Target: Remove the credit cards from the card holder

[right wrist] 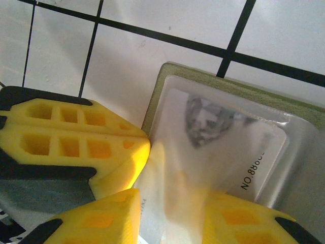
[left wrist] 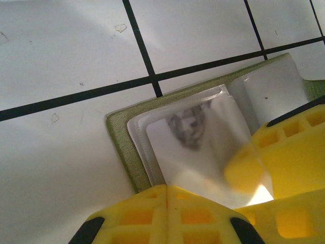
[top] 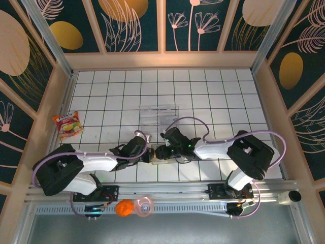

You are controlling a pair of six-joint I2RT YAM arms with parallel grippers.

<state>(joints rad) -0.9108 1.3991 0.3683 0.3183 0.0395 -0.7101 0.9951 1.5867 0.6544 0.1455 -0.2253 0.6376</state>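
Note:
The olive-green card holder lies open on the tiled table, its green rim around a clear pocket. One credit card with a grey face print lies flat in that pocket. A second pale credit card tilts up out of the holder, and my right gripper is part open. My left gripper is shut with nothing between its fingers. Its tip rests on the holder's edge, beside the right fingers.
A clear plastic tray stands just beyond the grippers. A red snack packet lies at the left wall. An orange ball and a pink object sit on the rail between the arm bases.

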